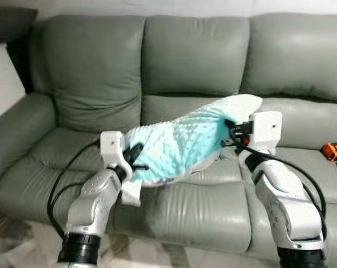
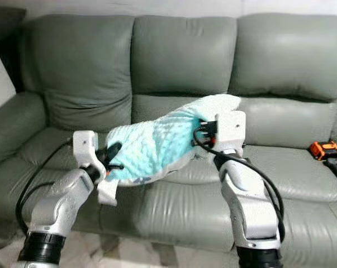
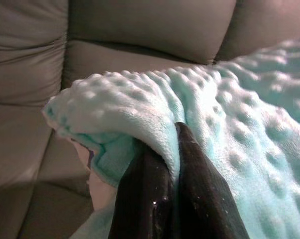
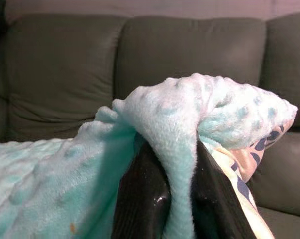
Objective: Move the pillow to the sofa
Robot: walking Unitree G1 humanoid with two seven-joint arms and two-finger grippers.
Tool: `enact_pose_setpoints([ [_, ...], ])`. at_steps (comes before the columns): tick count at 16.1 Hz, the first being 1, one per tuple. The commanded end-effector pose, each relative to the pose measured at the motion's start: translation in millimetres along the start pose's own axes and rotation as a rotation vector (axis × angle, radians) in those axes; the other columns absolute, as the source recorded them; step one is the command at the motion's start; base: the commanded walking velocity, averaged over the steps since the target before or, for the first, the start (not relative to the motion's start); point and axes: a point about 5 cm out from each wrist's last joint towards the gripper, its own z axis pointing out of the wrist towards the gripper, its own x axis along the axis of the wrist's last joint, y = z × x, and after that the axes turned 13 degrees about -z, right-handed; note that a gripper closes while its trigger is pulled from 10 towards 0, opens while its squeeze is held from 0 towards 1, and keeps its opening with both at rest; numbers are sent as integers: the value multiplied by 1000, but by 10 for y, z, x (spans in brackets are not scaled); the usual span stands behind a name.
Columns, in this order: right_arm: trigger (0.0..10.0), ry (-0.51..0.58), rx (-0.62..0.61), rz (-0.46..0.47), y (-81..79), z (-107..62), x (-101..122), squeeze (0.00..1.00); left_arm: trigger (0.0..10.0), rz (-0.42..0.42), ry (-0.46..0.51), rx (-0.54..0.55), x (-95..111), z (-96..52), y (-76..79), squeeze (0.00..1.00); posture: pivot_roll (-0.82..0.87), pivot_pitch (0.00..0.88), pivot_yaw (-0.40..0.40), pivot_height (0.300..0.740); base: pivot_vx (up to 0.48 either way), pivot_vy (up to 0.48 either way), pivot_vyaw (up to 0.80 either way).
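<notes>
Together, left gripper and right gripper pinch the pillow (mint, bumpy) above the sofa.

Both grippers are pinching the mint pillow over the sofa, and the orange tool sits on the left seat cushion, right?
Not quite. The orange tool lies on the right seat cushion, as the left eye view shows. The rest holds: the left gripper and right gripper each pinch the mint pillow over the sofa.

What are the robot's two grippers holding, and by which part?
Both hold the soft mint-green dimpled pillow above the grey-green leather sofa: left gripper pinches its left edge, right gripper its right edge.
</notes>
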Motion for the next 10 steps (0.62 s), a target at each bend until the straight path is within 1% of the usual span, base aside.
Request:
enact_pose_setpoints([
  [1, 10000, 23, 11, 4, -44, 10, 59, 0, 10000, 18, 8, 22, 41, 6, -53, 0, -119, 0, 37, 740, 0, 0, 0],
  [3, 10000, 19, 11, 9, -65, -1, 49, 0, 10000, 30, 8, 27, 56, 46, -72, 0, -119, 0, 44, 740, 0, 0, 0],
  [5, 10000, 17, 7, 14, -86, -16, 43, 0, 10000, 54, -1, -24, 73, 63, -49, 0, -118, 0, 53, 740, 0, 0, 0],
  [6, 10000, 14, 4, 17, -87, -21, 33, 0, 10000, 50, -9, -27, 72, 68, -35, 0, -118, 0, 59, 740, 0, 0, 0],
  [8, 10000, 11, -3, 21, -88, -29, 23, 0, 10000, 54, -36, -29, 48, 70, -24, 0, -117, 0, 65, 740, 0, 326, 0],
  [9, 10000, 10, -9, 24, -88, -33, 17, 0, 10000, 84, -47, -44, 34, 61, -24, 0, -118, 0, 69, 740, 0, 480, 0],
  [10, 10000, 10, -13, 27, -94, -38, 17, 0, 10000, 85, -47, -46, 30, 57, -34, 0, -117, 0, 75, 740, 0, 480, 0],
])
